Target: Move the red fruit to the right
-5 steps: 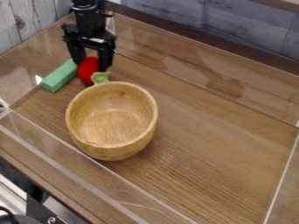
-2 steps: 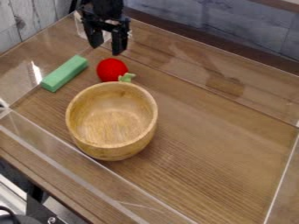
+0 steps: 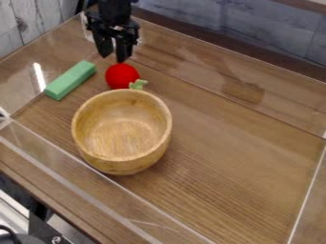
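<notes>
While hand [image 3: 116, 42] hangs above, red fruit [image 3: 121, 75] just below, apart

The table [image 3: 242, 143] under me is brown wood with a visible grain, fenced by low clear walls. Three things rest straight on it. A round wooden bowl [image 3: 121, 130] sits upright toward the near left. Just behind its rim lies the red fruit [image 3: 122, 75], its green tip pointing right. A green block [image 3: 71, 80] lies farther left, apart from both.
</notes>
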Action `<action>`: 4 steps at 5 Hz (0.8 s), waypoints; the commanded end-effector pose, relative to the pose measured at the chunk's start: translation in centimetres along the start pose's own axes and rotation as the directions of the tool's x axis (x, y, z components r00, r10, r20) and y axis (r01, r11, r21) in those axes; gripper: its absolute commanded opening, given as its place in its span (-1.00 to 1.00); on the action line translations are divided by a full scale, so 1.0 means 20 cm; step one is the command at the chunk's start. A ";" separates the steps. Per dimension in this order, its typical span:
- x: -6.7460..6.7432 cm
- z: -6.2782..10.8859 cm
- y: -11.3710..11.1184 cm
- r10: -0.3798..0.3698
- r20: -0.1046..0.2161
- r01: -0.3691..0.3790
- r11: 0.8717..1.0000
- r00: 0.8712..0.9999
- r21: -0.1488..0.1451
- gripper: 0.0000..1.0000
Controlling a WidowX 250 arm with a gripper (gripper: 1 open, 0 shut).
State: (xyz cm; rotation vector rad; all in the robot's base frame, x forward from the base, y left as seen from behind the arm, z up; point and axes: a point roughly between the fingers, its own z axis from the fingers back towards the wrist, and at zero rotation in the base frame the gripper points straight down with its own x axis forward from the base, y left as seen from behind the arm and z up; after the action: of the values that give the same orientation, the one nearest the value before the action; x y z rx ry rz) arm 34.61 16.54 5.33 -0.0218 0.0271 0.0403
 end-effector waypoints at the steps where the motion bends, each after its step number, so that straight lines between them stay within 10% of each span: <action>1: 0.02 0.12 0.00 0.014 0.067 -0.016 0.999 0.998 0.036 1.00; 2: 0.01 0.10 -0.03 0.033 0.060 -0.035 0.999 0.998 0.037 1.00; 3: 0.02 0.07 -0.04 0.034 0.044 -0.036 0.999 0.998 0.040 -1.00; 4: 0.03 0.07 -0.04 0.034 0.040 -0.036 0.999 0.999 0.040 -1.00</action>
State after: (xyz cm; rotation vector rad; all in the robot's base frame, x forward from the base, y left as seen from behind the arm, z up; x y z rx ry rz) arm 34.11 15.54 4.33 -0.0130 0.0592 0.0861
